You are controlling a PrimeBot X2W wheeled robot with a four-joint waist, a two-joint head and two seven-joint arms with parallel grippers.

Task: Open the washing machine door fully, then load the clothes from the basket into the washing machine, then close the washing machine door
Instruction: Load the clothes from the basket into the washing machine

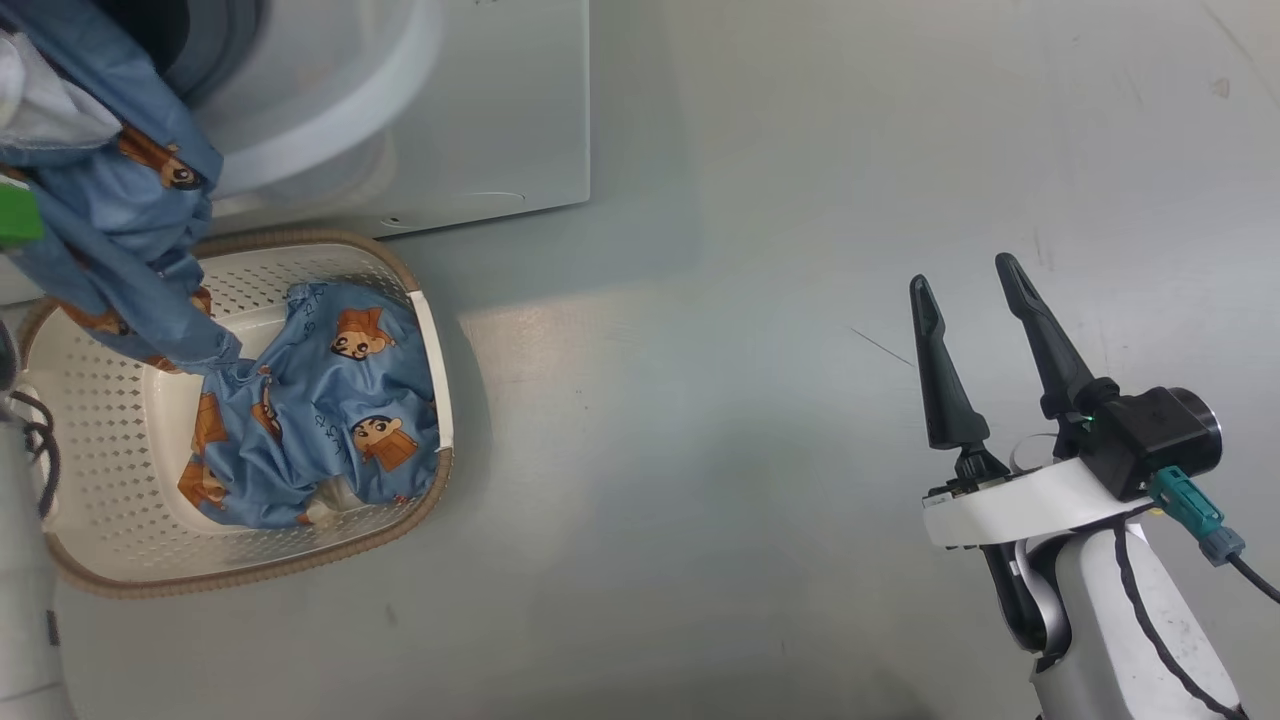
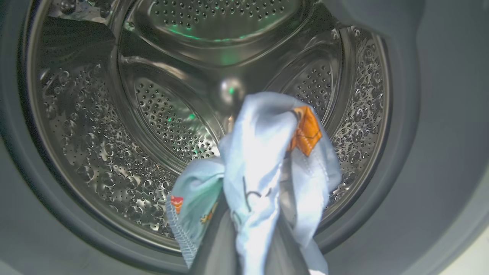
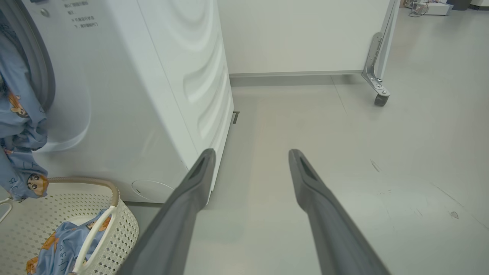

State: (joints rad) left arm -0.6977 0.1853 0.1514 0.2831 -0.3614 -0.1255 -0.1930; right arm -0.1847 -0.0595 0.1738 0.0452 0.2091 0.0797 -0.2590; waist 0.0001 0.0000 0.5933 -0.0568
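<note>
My left gripper [image 2: 250,229] is shut on a light blue garment [image 2: 263,152] and holds it at the mouth of the washing machine's steel drum [image 2: 168,122]. In the head view that garment [image 1: 110,200] hangs from the opening of the washing machine [image 1: 480,100] down to the basket [image 1: 100,560], where more printed clothes [image 1: 330,420] lie against the right side. My right gripper [image 1: 962,270] stands open and holds nothing, over bare floor far to the right, its fingers [image 3: 191,191] pointing past the machine's corner. The washing machine door is out of view.
The basket [image 3: 114,214] stands on the floor right against the washer's front [image 3: 126,114]. A white panel on a caster wheel [image 3: 380,99] stands behind the machine. Grey floor [image 1: 750,450] stretches between basket and right arm.
</note>
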